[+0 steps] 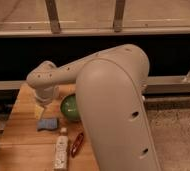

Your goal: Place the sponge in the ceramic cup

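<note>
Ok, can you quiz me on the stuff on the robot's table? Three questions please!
1. True or false: the sponge is inside a cup.
2. In the picture, what lies just right of the white bottle? A) a red object B) a banana C) a book
3. Fill in the gap: the gripper hangs over the wooden table, left of the green bowl and just behind the blue ____.

Key
1. False. The sponge lies flat on the table.
2. A
3. sponge
</note>
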`<state>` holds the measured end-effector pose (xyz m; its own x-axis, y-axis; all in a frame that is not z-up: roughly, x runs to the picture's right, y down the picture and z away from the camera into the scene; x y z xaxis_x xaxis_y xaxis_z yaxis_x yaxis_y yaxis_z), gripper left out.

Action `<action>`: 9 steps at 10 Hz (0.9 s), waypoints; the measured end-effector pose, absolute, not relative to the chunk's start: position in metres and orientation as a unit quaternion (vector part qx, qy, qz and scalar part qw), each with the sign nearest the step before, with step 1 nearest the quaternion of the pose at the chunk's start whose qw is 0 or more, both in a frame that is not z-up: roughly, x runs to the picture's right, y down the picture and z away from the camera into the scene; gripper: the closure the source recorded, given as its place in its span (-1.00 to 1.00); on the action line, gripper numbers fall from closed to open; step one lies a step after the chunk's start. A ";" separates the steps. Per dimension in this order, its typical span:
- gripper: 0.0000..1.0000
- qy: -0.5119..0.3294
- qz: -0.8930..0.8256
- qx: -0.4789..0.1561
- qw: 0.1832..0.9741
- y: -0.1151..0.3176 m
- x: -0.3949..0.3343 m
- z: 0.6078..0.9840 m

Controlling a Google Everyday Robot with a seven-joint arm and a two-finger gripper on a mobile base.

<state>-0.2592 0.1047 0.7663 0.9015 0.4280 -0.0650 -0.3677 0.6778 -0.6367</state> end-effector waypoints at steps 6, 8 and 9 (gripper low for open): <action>-0.60 -0.033 0.201 -0.347 0.915 0.118 -0.270 0.776; -0.60 -0.020 0.202 -0.355 0.913 0.132 -0.274 0.791; -0.60 -0.016 0.203 -0.359 0.911 0.139 -0.276 0.797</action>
<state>-0.2763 0.1388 0.7965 0.9175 0.3802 -0.1170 -0.3577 0.6597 -0.6610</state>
